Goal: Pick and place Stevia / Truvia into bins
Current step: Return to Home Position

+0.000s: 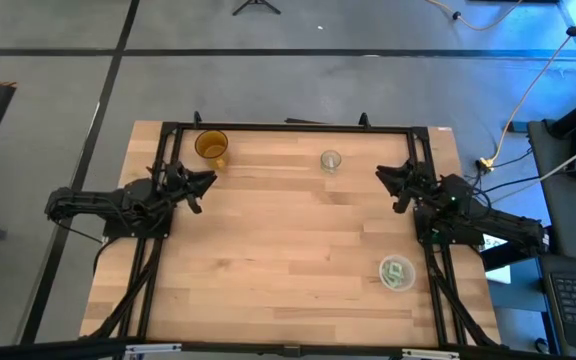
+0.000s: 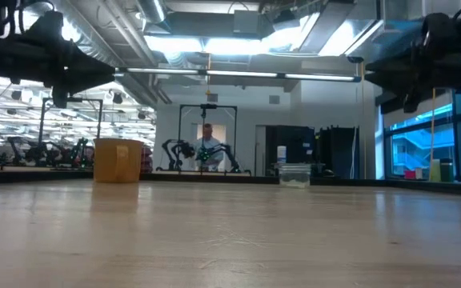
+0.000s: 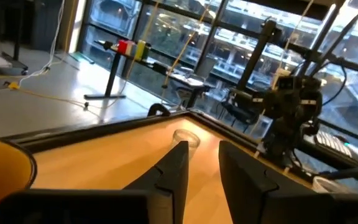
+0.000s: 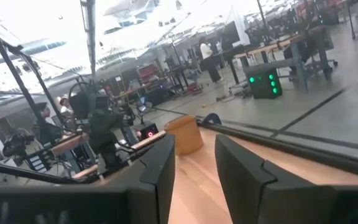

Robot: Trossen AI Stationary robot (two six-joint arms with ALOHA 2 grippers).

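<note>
Left gripper (image 1: 202,192): at 10 o'clock on the surface (image 1: 288,250), raised off the wood, pointing inward; its fingers stand apart with nothing between them
Amber cup (image 1: 211,147): upright towards 11 o'clock, just beyond the left gripper and apart from it; no packet shows in it
Small clear cup (image 1: 330,161): upright at 1 o'clock, well apart from both arms; what it holds is too small to tell
Right gripper (image 1: 390,189): at 2 o'clock, lifted and pointing inward, a mirror of the left; its fingers are parted and empty
Container (image 1: 381,273): wide, shallow, round and clear, at 4 o'clock near the right edge, beside the right arm's base
Packets (image 1: 398,270): white with green print, lying in a loose heap inside the container; their number cannot be read, and the high view shows none out on the wood
Weight and feel: by their look, very light, thin, limp paper with loose powder inside; they would bend rather than resist
Slip: a packet lying flat gives the fingers little to catch, and it would likely slide on wood or plastic if nudged
Where to hold: across the short width near the middle, or by one raised edge, fingertips coming straight down
Force: a light pinch should do; a hard squeeze could crease or split the paper
Stage: sorting looks finished, both arms drawn back
</note>
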